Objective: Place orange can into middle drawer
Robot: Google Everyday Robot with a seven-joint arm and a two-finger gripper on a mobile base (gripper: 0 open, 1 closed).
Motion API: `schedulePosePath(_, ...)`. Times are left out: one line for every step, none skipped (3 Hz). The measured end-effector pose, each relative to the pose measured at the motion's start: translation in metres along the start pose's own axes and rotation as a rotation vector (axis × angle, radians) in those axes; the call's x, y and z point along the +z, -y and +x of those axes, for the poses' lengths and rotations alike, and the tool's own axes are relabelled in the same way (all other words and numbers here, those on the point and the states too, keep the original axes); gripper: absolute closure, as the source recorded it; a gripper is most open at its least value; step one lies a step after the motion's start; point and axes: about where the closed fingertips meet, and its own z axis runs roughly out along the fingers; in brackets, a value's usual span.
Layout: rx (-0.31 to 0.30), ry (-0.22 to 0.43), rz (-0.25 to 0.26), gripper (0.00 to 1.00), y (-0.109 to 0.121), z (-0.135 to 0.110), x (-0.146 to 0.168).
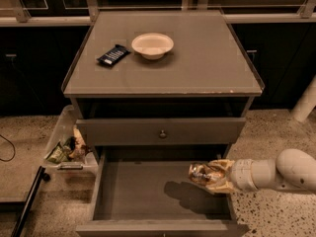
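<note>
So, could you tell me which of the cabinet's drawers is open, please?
The middle drawer, below the knobbed drawer front, which is shut; the hand holds the orange can over its right side.

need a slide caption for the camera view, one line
Gripper holds the orange can over the right side of the open middle drawer; bowl and snack packet sit on the cabinet top.

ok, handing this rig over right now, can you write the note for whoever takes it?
Gripper: shut on the orange can, held sideways over the right side of the middle drawer.
Done: drawer open, can picked up and over it.
Left: lower, release on the drawer floor, withdraw; its shadow suggests it is not down yet.
On the cabinet top: white bowl, dark snack packet.
</note>
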Motion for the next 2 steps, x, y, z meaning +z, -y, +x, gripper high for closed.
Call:
schedulePosePath(0.034,0.018,0.014,1.0,0.013,0.015,0.035)
schedulePosePath(0.041,0.011,0.041,1.0,0.035,0.033,0.076)
